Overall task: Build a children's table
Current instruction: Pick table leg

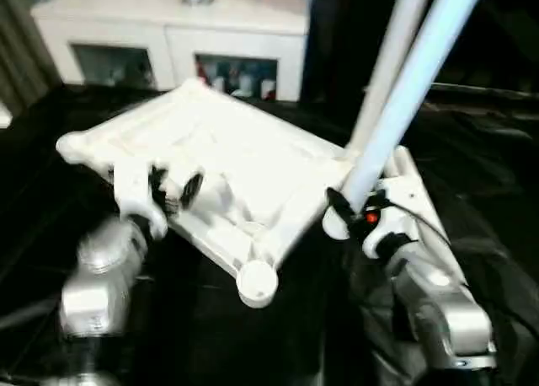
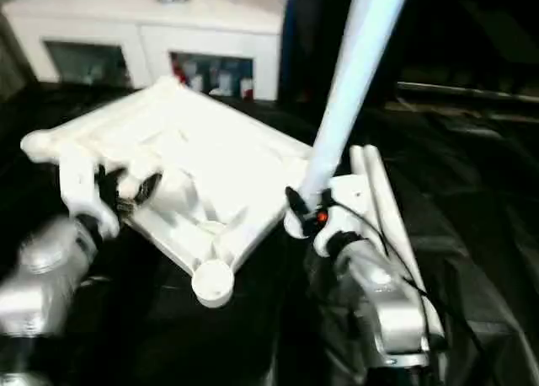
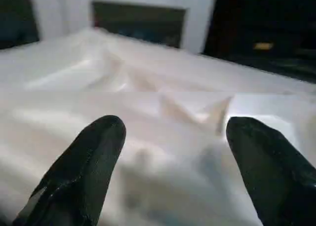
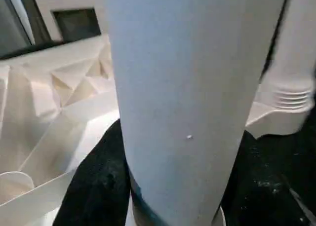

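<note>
The children's table's white tabletop [image 1: 227, 154] lies tilted, its ribbed underside up, with a round corner socket [image 1: 257, 281] nearest me. My left gripper [image 1: 174, 190] is open at the tabletop's near-left edge; in the left wrist view its black fingers [image 3: 84, 167] stand wide apart over the white plastic. My right gripper [image 1: 349, 207] is shut on a long white leg [image 1: 408, 87] that rises steeply beside the tabletop's right corner; the leg [image 4: 187, 88] sits between the black fingers [image 4: 98, 176]. A second leg [image 1: 389, 57] stands upright just behind it. Another white leg [image 2: 379, 192] lies flat to the right.
A white glass-doored cabinet [image 1: 168, 24] stands at the back, close behind the tabletop's far corner. Black sheeting [image 1: 488, 150] covers the surface all around. My silver forearms [image 1: 101, 276] cross the near foreground on both sides.
</note>
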### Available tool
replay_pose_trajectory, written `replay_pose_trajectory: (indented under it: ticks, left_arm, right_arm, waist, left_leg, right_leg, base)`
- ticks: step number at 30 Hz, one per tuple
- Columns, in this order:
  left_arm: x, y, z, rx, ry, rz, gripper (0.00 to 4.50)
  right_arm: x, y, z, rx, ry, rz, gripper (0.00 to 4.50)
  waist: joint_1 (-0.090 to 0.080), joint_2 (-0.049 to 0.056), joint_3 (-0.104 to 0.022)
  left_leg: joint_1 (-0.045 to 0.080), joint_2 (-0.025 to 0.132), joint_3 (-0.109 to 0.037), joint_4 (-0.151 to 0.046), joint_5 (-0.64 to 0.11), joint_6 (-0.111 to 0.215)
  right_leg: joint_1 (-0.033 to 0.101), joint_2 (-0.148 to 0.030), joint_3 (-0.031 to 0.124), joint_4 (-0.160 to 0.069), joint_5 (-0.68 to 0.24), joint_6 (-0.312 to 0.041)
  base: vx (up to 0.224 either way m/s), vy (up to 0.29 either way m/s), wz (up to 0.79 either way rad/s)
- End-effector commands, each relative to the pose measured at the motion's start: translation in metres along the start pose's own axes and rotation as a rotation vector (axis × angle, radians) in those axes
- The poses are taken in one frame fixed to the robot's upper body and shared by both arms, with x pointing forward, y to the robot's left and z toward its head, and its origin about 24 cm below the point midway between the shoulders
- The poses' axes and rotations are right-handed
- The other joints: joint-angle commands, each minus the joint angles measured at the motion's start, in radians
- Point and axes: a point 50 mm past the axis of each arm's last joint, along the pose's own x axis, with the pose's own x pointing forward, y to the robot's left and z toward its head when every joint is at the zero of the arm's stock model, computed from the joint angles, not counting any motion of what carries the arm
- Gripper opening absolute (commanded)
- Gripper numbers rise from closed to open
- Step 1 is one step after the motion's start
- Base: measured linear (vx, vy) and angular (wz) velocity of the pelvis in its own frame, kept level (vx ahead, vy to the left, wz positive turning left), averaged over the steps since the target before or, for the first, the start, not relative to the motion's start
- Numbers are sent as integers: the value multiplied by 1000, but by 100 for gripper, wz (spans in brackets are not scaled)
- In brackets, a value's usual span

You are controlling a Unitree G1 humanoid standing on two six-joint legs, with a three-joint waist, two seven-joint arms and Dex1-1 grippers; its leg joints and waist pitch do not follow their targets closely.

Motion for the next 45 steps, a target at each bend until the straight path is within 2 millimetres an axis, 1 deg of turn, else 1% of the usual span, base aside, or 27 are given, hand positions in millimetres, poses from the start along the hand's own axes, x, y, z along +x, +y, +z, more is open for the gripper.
replay_pose_trajectory:
  ticks: [1,2,3,4,5,6,7,8,9,10,11,12,13,14,15,16,17,18,19,20,22,23,26,33,37,42,45]
  left_arm:
    - [2,-1,16,32,-58,12,385]
    - [0,-5,19,38,-79,-6,385]
    - [1,-8,22,52,-86,-21,385]
    - [2,-10,25,61,-90,-28,385]
    - [5,-13,27,69,-93,-42,385]
    - [5,-13,28,70,-92,-44,385]
    - [5,-14,28,71,-91,-46,385]
    - [6,-15,28,76,-92,-47,385]
    - [7,-21,27,115,-83,-52,385]
    - [7,-21,27,115,-83,-52,385]
    - [7,-23,26,137,-76,-50,385]
    - [8,-27,25,143,-70,-52,385]
    - [8,-30,24,143,-64,-51,385]
    - [8,-32,24,144,-66,-49,385]
    - [9,-32,23,126,-59,-26,385]
    - [9,-32,23,123,-58,-21,385]
    - [9,-32,22,122,-47,-3,385]
    - [10,-32,21,132,-38,4,385]
    - [10,-31,21,158,-40,15,385]
    - [10,-30,22,185,-39,31,385]
    - [10,-28,22,186,-36,42,385]
    - [11,-27,23,190,-34,40,385]
    - [13,-26,27,262,-41,-30,385]
    - [14,-33,37,542,64,-688,423]
    - [24,-25,40,737,242,-930,440]
    - [29,-21,33,911,430,-1138,440]
    - [31,-20,31,984,481,-1199,440]
  right_arm:
    - [-1,0,1,-14,-1,-10,192]
    - [0,1,-1,-2,8,-9,192]
    - [1,1,-2,12,18,-12,192]
    - [2,0,-2,19,20,-17,192]
    - [2,-1,0,17,17,-26,192]
    - [2,-1,0,14,15,-28,192]
    - [3,-1,1,12,12,-31,192]
    - [2,-1,2,13,10,-32,192]
    - [1,-1,3,7,4,-34,192]
    - [1,-1,3,7,4,-34,192]
    - [0,-1,4,2,3,-34,192]
    - [-1,-2,3,-6,6,-36,192]
    - [-2,-3,3,-12,10,-37,192]
    - [-2,-4,2,-15,13,-40,192]
    - [-2,-5,2,-18,15,-39,192]
    - [-2,-6,3,-19,15,-39,192]
    - [-2,-7,3,-25,16,-34,192]
    - [-1,-7,4,-32,17,-29,192]
    - [0,-8,5,-41,18,-17,192]
    - [3,-9,8,-64,18,9,192]
    - [4,-9,9,-69,16,17,192]
    - [5,-9,10,-78,15,30,192]
    - [7,-8,13,-95,15,64,192]
    - [7,-14,24,-162,2,236,192]
    - [1,-21,28,-201,33,344,192]
    - [-5,-25,27,-242,67,426,192]
    - [-8,-26,26,-260,84,451,192]
  waist:
    - [4,10,-65]
    - [9,5,-64]
    - [7,17,-69]
    - [26,-7,-64]
    - [33,-12,-61]
    - [42,-21,-60]
    - [67,-39,-58]
    - [80,-45,-55]
    - [82,-46,-48]
    - [34,6,-45]
    - [-5,40,-72]
    - [-13,50,-66]
    - [-30,65,-60]
    - [-42,65,-68]
    - [-38,70,-68]
    - [-38,62,-73]
    - [-34,50,-80]
    - [-32,41,-79]
    - [-28,7,-83]
    - [-4,-23,-77]
    - [28,-22,-61]
    - [22,-15,-43]
    - [5,-7,-32]
    - [9,6,-34]
    - [19,8,-34]
    - [19,9,-40]
    - [21,13,-49]
  left_leg:
    - [11,-1,24,-79,-64,24]
    - [11,-3,27,-79,-64,34]
    - [53,3,74,-53,-95,-16]
    - [45,-10,97,-50,-173,-49]
    - [38,-25,106,-32,-250,-31]
    - [34,-32,102,-15,-275,-5]
    - [9,-48,72,48,-295,53]
    - [-10,-49,45,84,-285,78]
    - [-63,-26,-37,79,-198,123]
    - [-22,-13,-37,-50,-50,122]
    - [65,0,-61,-66,99,134]
    - [60,8,-68,-70,154,103]
    - [57,58,-101,-92,188,-11]
    - [76,132,-135,-108,264,-20]
    - [75,153,-143,-112,305,6]
    - [77,167,-144,-99,346,134]
    - [84,149,-136,-79,384,306]
    - [76,127,-127,-74,376,374]
    - [34,53,-81,-27,324,430]
    - [-39,-45,-8,5,195,349]
    - [-23,-29,-2,-14,36,220]
    - [-9,-8,-3,-50,-116,116]
    - [15,20,-11,-90,-331,40]
    - [25,34,-12,-114,-384,0]
    - [41,30,1,-110,-396,-6]
    - [31,34,5,-109,-323,6]
    - [25,31,14,-98,-189,45]
  right_leg:
    - [50,-8,11,-56,51,-202]
    - [54,-12,13,-56,61,-202]
    - [11,10,52,-76,7,-179]
    - [12,22,81,-80,-96,-159]
    - [22,13,131,-96,-201,-132]
    - [29,1,164,-110,-259,-122]
    - [62,-56,268,-147,-388,-105]
    - [77,-92,321,-162,-444,-97]
    - [105,-135,312,-145,-373,-133]
    - [49,12,183,-102,-135,-160]
    - [-17,90,64,3,-22,-133]
    - [-16,72,46,10,-3,-132]
    - [5,50,13,17,0,-127]
    - [-12,32,-11,42,-59,-103]
    - [-21,25,-21,57,-91,-92]
    - [-23,4,-22,67,-136,-67]
    - [-22,-18,-8,52,-115,-92]
    - [-12,-25,0,38,-88,-122]
    - [26,-62,28,-24,39,-198]
    - [81,-97,39,-59,162,-227]
    - [71,-116,43,-87,14,-171]
    - [67,-87,22,-108,-367,-123]
    - [43,-54,6,-114,-566,-101]
    - [46,-62,10,-92,-341,-165]
    - [38,-69,17,-99,-365,-166]
    - [56,-80,17,-93,-318,-200]
    - [68,-75,13,-73,-101,-253]
  base:
    - [53,1,0]
    - [53,1,0]
    - [0,0,0]
    - [26,39,-31]
    - [26,39,-31]
    - [-5,67,-49]
    - [-15,112,-47]
    - [-15,112,-47]
    - [-9,196,-40]
    - [4,230,-18]
    - [4,230,-18]
    - [-1,197,0]
    - [-22,167,2]
    - [-22,167,2]
    - [-35,85,3]
    - [0,0,0]
    - [0,0,0]
    - [-68,-33,-2]
    - [-104,-73,-10]
    - [-104,-73,-10]
    - [-121,-105,-5]
    - [-122,-103,-5]
    - [-101,-43,-8]
    - [-43,-2,-2]
    - [0,0,0]
    - [0,0,0]
    - [19,-4,-1]
